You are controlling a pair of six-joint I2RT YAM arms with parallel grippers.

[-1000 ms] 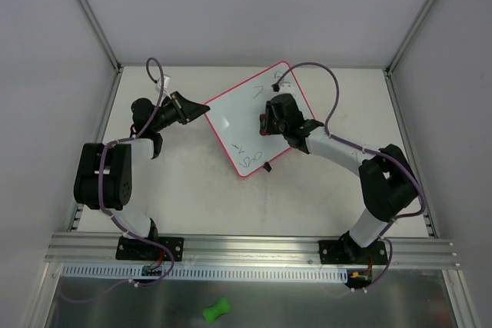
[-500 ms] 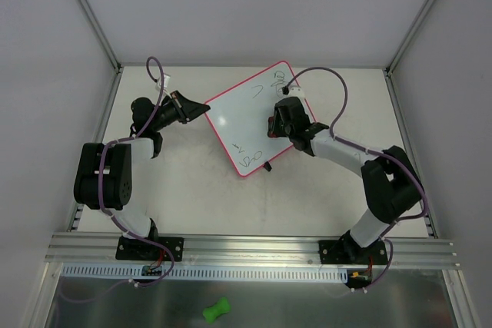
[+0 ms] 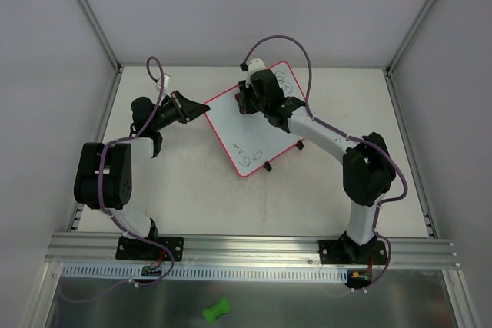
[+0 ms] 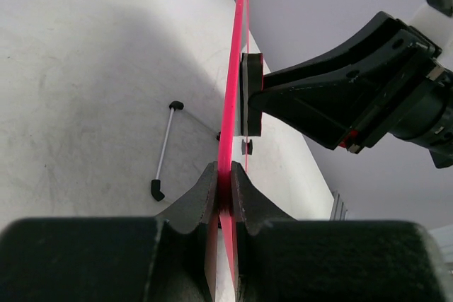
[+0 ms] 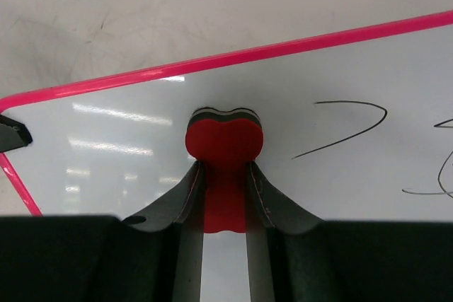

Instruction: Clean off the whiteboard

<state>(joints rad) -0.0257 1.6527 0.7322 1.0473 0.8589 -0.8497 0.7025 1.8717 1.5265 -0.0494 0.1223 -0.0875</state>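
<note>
Spotted small green bone-shaped item lying on grey metal sheet, just below aluminium rail; beyond, scuffed off-white table.

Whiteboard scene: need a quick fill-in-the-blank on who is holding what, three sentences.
The left gripper is shut on the whiteboard's red-pink ____.
The right gripper holds a ____ eraser.
The eraser's pad touches the face of the ____.
Missing words: rim; red; whiteboard.

Only illegible dark scribbles stand on the whiteboard; no text, label or number can be read.
</note>
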